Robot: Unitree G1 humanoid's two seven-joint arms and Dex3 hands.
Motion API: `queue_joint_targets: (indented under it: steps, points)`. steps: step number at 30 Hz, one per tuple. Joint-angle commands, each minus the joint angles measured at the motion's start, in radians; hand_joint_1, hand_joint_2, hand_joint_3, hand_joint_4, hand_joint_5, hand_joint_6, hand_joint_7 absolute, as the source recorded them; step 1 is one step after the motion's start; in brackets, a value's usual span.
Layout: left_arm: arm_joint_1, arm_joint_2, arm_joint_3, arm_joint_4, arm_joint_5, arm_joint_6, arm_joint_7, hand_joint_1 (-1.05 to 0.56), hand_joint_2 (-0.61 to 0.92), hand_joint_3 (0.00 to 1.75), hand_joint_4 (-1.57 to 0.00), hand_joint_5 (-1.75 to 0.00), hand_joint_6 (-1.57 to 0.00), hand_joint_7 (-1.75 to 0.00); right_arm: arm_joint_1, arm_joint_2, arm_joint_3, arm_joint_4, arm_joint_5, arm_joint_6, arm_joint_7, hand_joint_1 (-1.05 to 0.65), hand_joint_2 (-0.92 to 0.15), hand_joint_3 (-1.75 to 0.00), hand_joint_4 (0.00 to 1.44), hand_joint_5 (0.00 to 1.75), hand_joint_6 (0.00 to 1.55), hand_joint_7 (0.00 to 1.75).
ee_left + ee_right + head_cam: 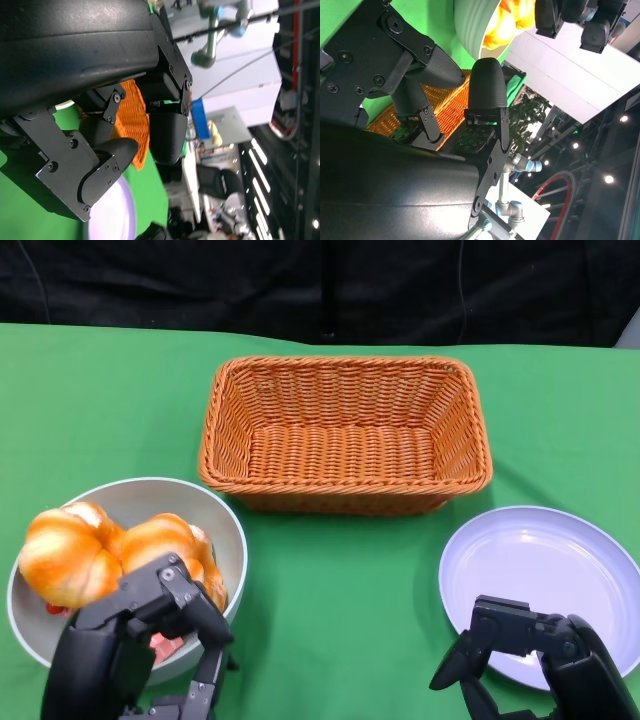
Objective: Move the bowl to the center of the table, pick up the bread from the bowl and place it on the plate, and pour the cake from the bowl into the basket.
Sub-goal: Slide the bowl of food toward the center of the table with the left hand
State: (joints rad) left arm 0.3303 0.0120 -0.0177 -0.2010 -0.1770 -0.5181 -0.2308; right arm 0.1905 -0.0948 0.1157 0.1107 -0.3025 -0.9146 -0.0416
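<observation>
The bowl [215, 530] sits on the green surface [340, 590], to the left of the basket [345, 435] and a bit nearer the robot. It is not in the middle yet, so moving it looks like the first job. Two round buns of bread [110, 550] lie in the bowl, side by side, and a bit of something red, maybe the cake [165, 645], peeks out under them.

The left hand [140, 645] is right by the near rim of the bowl. Its fingers [190, 605] are nearly shut and hold nothing. I cannot tell if they touch the rim.

The right hand [530, 655] is far from the bowl, over the near edge of the plate [545, 560], which lies to the right of the basket. Its fingers are nearly shut and empty too.

So the left hand is the one to take the bowl. The middle lies to the bowl's right, in front of the basket.
</observation>
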Motion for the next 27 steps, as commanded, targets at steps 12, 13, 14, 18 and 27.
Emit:
queue_joint_targets:
  steps: [12, 13, 14, 18, 27]
  points:
    - [-0.100, 0.023, 0.160, 0.011, 0.133, -0.031, 0.143, -0.32, 0.45, 1.05, -0.39, -1.16, -0.36, -0.94, -0.004, -0.006, -0.006, -0.005, -0.002, 0.000, -0.012, -0.13, -0.22, -1.57, 0.84, 1.60, 0.85, 1.23]
    - [-0.103, 0.027, 0.168, 0.008, 0.127, -0.026, 0.142, -0.32, 0.44, 1.06, -0.35, -1.16, -0.36, -0.89, -0.003, -0.006, -0.006, -0.006, -0.002, 0.003, -0.012, -0.13, -0.21, -1.57, 0.84, 1.60, 0.85, 1.23]
    - [-0.109, 0.033, 0.179, 0.006, 0.127, -0.023, 0.144, -0.32, 0.43, 1.06, -0.33, -1.15, -0.36, -0.86, -0.003, -0.006, -0.006, -0.007, -0.003, 0.004, -0.012, -0.13, -0.21, -1.57, 0.84, 1.60, 0.85, 1.23]
    - [-0.133, 0.057, 0.224, -0.001, 0.147, 0.002, 0.163, -0.37, 0.40, 1.07, -0.15, -1.14, -0.26, -0.73, -0.003, -0.005, -0.005, -0.008, -0.002, 0.004, -0.011, -0.13, -0.21, -1.57, 0.84, 1.60, 0.85, 1.23]
    - [-0.176, 0.109, 0.350, 0.040, 0.350, 0.044, 0.312, -0.47, 0.61, 0.75, 0.00, -0.82, -0.10, -0.60, -0.009, 0.003, 0.000, 0.000, -0.012, 0.001, -0.016, -0.13, -0.21, -1.57, 0.84, 1.61, 0.85, 1.23]
